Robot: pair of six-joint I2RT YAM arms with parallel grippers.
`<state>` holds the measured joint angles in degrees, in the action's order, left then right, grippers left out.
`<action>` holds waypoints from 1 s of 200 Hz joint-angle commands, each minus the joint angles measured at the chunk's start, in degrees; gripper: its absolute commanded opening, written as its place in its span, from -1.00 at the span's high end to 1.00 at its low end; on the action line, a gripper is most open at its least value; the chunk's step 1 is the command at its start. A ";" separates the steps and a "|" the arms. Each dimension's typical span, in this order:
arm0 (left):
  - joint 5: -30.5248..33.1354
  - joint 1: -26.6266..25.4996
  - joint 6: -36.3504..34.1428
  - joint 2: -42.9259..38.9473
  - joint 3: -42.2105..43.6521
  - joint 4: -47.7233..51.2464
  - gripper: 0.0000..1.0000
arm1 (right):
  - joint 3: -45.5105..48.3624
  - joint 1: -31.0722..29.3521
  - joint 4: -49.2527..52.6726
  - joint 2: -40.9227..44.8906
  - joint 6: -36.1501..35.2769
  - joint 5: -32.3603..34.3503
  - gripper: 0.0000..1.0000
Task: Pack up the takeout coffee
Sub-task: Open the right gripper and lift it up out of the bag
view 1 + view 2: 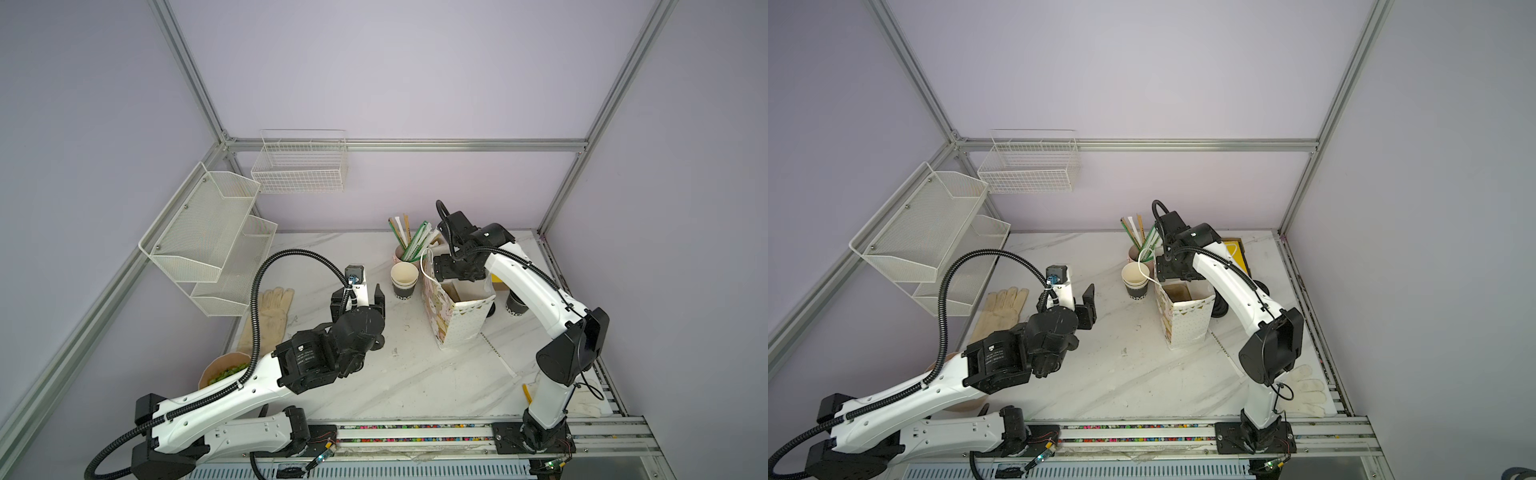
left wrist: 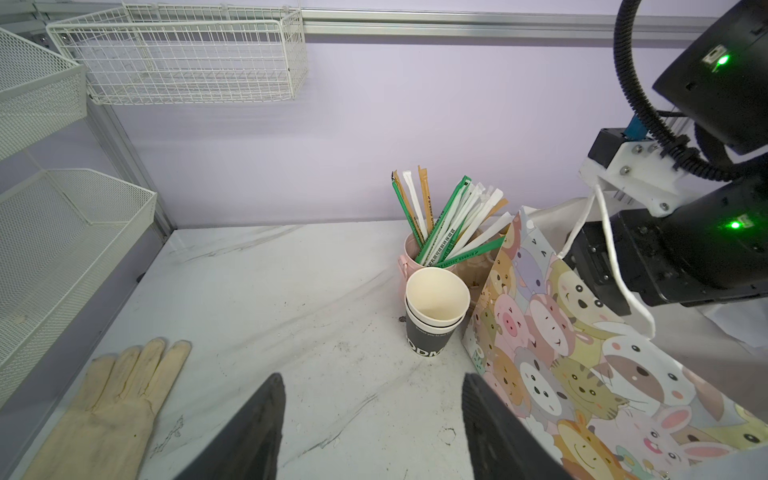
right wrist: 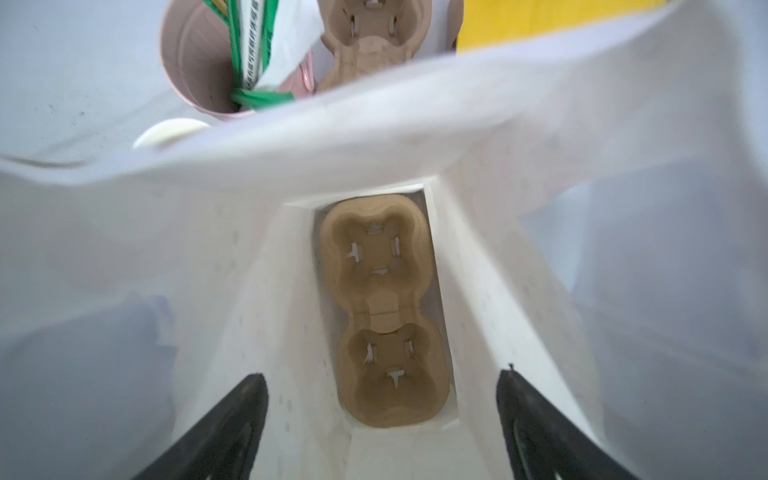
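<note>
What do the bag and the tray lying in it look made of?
Bag: likely paper, smooth, printed with cartoon animals, creased sharply at its folds. Tray: apparently moulded pulp, matte brown, with soft rounded cup wells and slit tabs.

Two gloves are lying on the table (image 1: 415, 374), a yellowed glove (image 1: 272, 316) at its left edge, a white glove (image 1: 1304, 390) at its right edge; two carriers are showing, a bagged carrier (image 3: 384, 311) inside the one gift bag (image 1: 457, 324), a spare carrier (image 3: 374, 37) outside; one cup stack (image 1: 404, 278), one pink straw cup (image 2: 411, 253) and one black cup (image 1: 514, 311) are standing nearby
</note>
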<state>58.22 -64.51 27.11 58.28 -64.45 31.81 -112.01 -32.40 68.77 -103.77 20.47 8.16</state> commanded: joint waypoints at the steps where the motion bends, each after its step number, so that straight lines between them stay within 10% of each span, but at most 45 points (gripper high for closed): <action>1: -0.38 0.35 -1.40 0.07 1.95 -2.68 -0.43 | -4.93 0.23 3.75 2.19 0.27 1.86 -0.86; 69: -2.00 1.65 -6.85 0.25 3.30 -8.34 -1.00 | -19.27 0.23 6.20 4.12 0.52 3.57 -0.95; 200: -21.09 18.17 -3.78 -2.02 1.89 -8.21 -1.00 | -13.95 0.73 8.13 17.56 16.49 19.27 -0.95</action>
<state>41.85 -48.38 21.76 57.93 -62.87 25.87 -127.55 -32.23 73.82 -88.60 31.83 23.75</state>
